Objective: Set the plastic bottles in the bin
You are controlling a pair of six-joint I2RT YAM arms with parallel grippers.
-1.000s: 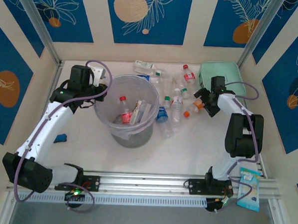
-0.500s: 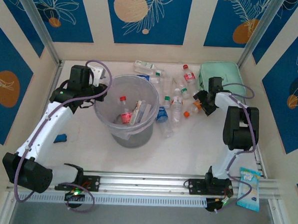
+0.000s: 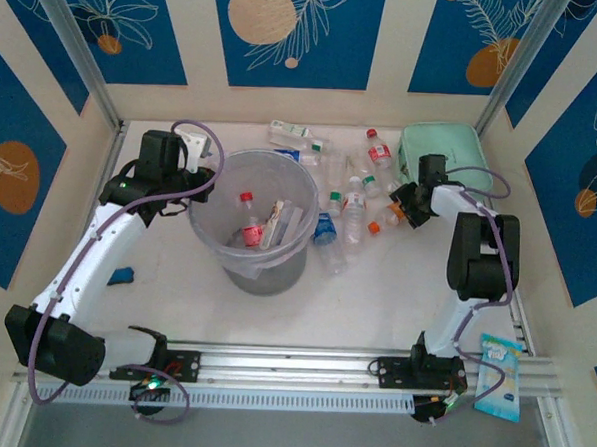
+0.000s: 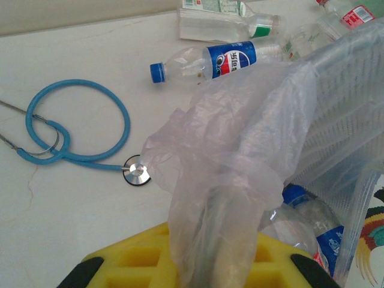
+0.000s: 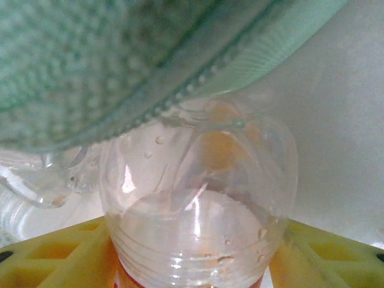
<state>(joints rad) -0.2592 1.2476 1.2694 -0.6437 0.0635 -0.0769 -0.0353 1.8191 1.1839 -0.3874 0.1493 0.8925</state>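
Between the closing fingers of the right gripper [image 5: 192, 255] lies a clear bottle [image 5: 198, 180], long axis running straight ahead toward the mint-green box [image 5: 120, 60], while the bin [image 3: 266, 274] stands well apart, its liner [image 4: 240, 150] pinched by the left gripper [image 4: 207, 267].

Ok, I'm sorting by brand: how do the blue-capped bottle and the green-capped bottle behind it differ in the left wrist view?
The blue-capped bottle has a blue cap pointing left; the green-capped bottle has a green cap pointing right. The blue-capped bottle lies nearer the camera than the green-capped bottle. Both are clear and lie on their sides on the table.
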